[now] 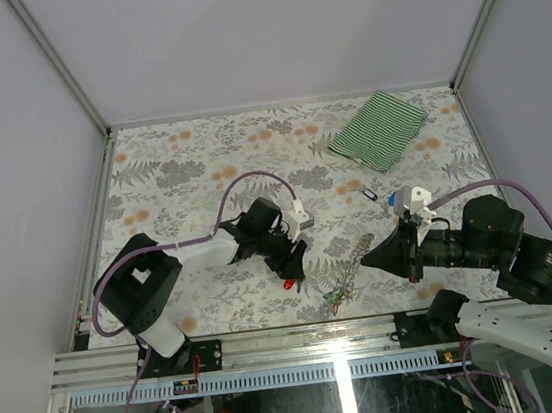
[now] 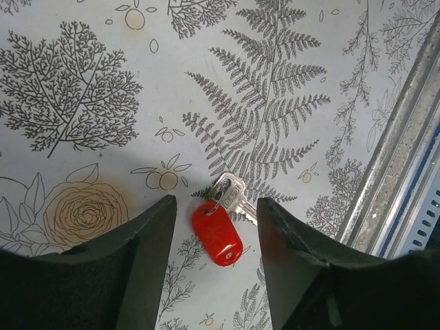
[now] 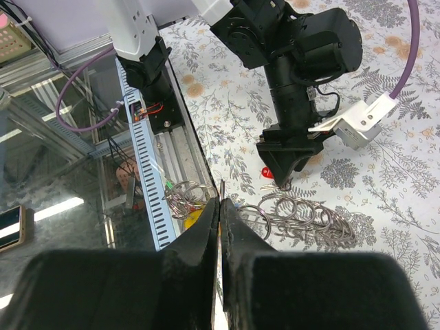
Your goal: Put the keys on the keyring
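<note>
Straddling the red-tagged key (image 2: 217,234), the left gripper (image 2: 216,206) stands with jaws apart, neither finger touching it, a little left of the keyring (image 3: 302,216). The keyring hangs in the air over the patterned table (image 1: 199,155). At its right end the right gripper (image 3: 220,203) is closed tight, holding it. Farther right and beyond the keyring lie a black-tagged key (image 1: 370,193) and a blue-tagged key (image 1: 394,198).

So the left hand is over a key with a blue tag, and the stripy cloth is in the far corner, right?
No: the tag is red, not blue. The left wrist view shows the key between the fingers of the left gripper. The rest holds.
</note>
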